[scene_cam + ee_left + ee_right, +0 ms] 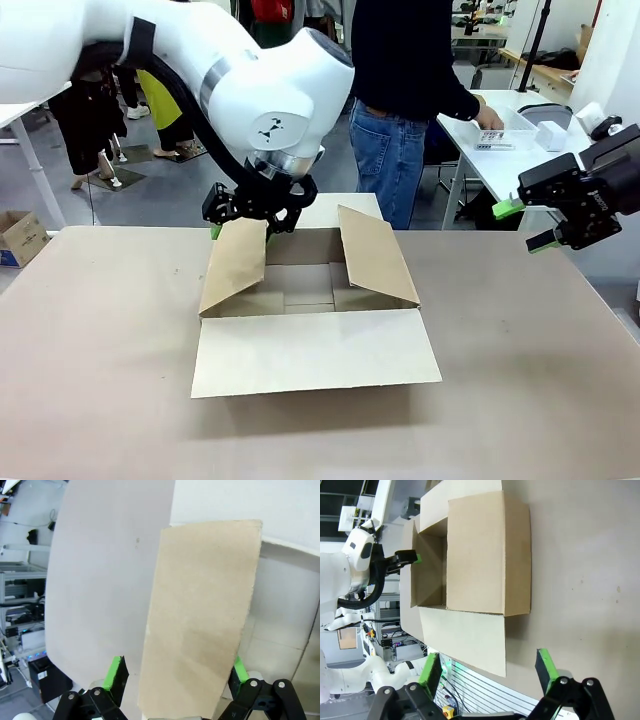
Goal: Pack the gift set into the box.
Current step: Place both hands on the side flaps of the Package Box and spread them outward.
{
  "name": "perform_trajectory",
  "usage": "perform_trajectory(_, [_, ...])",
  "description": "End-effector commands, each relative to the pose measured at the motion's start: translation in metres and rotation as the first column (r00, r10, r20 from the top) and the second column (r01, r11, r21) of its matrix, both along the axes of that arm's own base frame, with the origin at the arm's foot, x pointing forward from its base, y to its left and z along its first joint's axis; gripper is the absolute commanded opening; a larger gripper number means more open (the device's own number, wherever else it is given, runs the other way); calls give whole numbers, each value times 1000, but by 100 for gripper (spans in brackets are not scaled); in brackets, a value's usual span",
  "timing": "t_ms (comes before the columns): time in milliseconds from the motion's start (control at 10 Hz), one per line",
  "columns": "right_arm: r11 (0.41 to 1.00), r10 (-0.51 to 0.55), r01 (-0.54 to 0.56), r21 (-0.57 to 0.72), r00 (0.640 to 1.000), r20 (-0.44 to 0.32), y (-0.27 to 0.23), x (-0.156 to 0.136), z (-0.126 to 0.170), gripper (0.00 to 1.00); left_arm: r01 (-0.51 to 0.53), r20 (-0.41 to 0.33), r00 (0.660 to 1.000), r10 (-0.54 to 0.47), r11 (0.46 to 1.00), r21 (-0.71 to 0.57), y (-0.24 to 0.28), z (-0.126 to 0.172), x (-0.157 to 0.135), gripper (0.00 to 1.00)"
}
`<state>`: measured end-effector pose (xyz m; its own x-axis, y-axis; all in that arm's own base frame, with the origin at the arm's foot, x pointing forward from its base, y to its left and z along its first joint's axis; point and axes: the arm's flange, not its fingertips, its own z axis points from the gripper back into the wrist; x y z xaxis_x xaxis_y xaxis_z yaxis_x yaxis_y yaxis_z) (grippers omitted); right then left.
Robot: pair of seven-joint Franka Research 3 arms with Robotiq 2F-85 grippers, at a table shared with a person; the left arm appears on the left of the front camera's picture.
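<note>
The brown cardboard box (310,350) stands open in the middle of the table, its near flap lying flat towards me and its two side flaps leaning inward. My left gripper (248,218) is at the top edge of the left flap (232,265). In the left wrist view that flap (200,620) fills the space between the wide-apart green fingers (115,672), and the left gripper (177,672) is open. My right gripper (524,225) hangs open in the air off the box's right side. In the right wrist view the right gripper (487,672) looks at the box (487,555). The gift set is out of view.
The tan table (100,350) is bare around the box. A person (400,100) stands at the far side with a hand at a pale basket (500,130) on a white side table. A small carton (20,235) sits on the floor at the left.
</note>
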<state>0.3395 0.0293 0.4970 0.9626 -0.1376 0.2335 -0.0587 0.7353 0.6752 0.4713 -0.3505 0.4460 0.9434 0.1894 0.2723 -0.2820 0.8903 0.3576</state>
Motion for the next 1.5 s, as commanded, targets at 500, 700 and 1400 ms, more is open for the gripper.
perform_trajectory(500, [1000, -9, 9, -6, 1000, -14, 1, -2, 0, 100, -72, 69, 994, 83, 988, -138, 124, 18, -37, 100])
perform_trajectory(700, [1000, -9, 9, -6, 1000, -14, 1, -2, 0, 100, -37, 54, 997, 48, 983, -181, 164, 14, -43, 100])
perform_trajectory(1400, [1000, -9, 9, -6, 1000, -14, 1, -2, 0, 100, -10, 44, 999, 26, 942, -334, 215, -12, -34, 100])
